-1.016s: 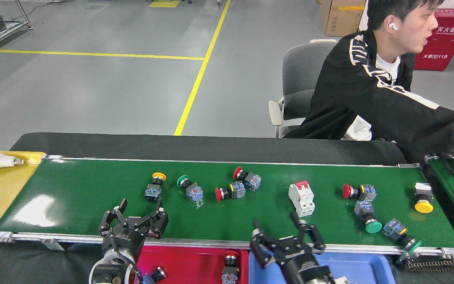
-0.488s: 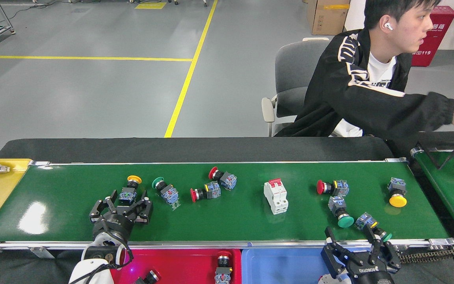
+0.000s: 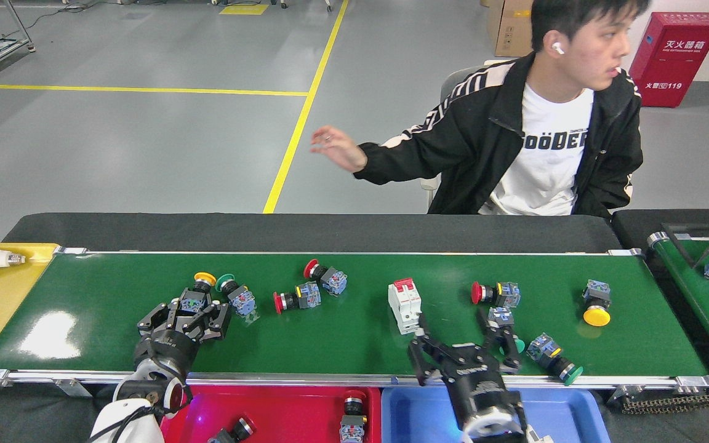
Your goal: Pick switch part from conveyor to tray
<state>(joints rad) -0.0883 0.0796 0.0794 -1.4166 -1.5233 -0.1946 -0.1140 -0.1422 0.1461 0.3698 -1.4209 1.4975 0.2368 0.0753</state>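
Leftward, round-capped plastic switch parts are riding the glossy conveyor while the left pincer is closing around the yellow-capped switch and the right pincer is hanging spread

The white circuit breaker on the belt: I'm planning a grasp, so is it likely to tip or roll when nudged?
The white circuit breaker looks boxy and flat-sided, so it probably slides rather than rolls. It seems rigid moulded plastic, likely dense for its size. On the glossy conveyor it may skid, and its red toggles could catch.
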